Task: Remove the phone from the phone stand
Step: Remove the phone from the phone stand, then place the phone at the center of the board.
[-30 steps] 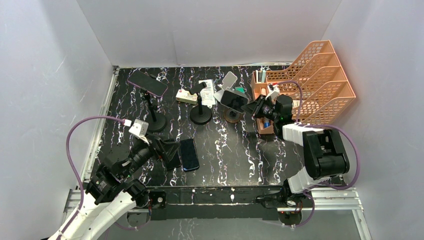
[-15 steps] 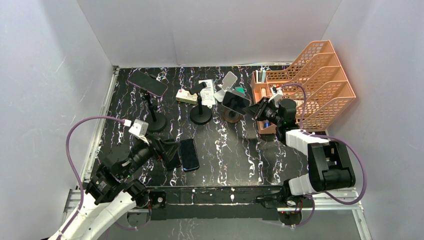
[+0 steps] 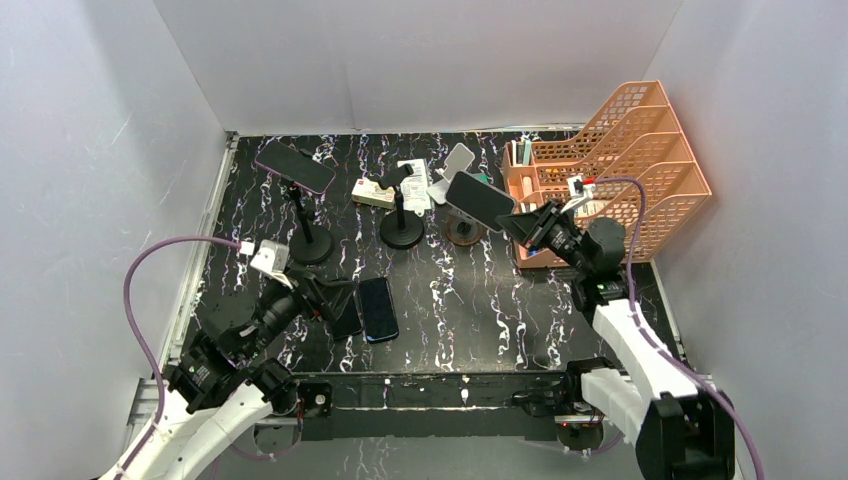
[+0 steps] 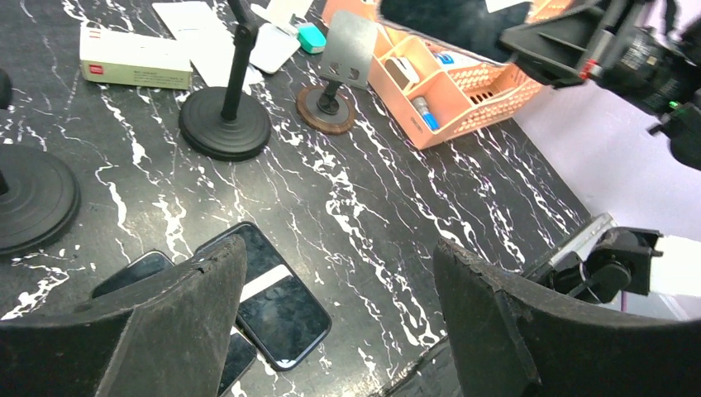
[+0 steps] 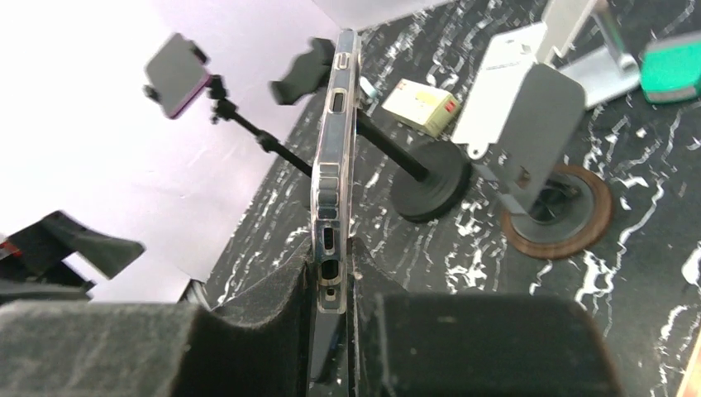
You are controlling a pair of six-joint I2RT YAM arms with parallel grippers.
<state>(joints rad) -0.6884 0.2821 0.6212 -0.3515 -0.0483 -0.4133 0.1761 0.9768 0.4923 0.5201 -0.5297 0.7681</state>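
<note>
The right gripper (image 3: 522, 226) has its fingers (image 5: 281, 306) clenched on the lower edge of a phone (image 3: 480, 199), which hangs in the air above the counter (image 3: 470, 300), lifted clear of the phone stand (image 3: 464, 229); in the top view the phone sits at about 1 o'clock from the counter's middle, just over the stand's round wooden base. The right wrist view shows the phone edge-on in a clear case (image 5: 335, 165), pinched between the two dark pads, with the stand's bare grey plate (image 5: 517, 124) to its right. The left gripper (image 3: 335, 300) hovers at about 8 o'clock, its fingers (image 4: 174, 322) released and spread wide, holding nothing. Just beside it at 7 o'clock, dark phones (image 3: 377, 308) lie flat on the counter. A tall stand (image 3: 310, 240) at 10 o'clock carries a purple-edged phone (image 3: 294, 166), and another black stand (image 3: 401, 230) rises near 12 o'clock. An orange file rack (image 3: 625, 170) stands at 2 o'clock.
</note>
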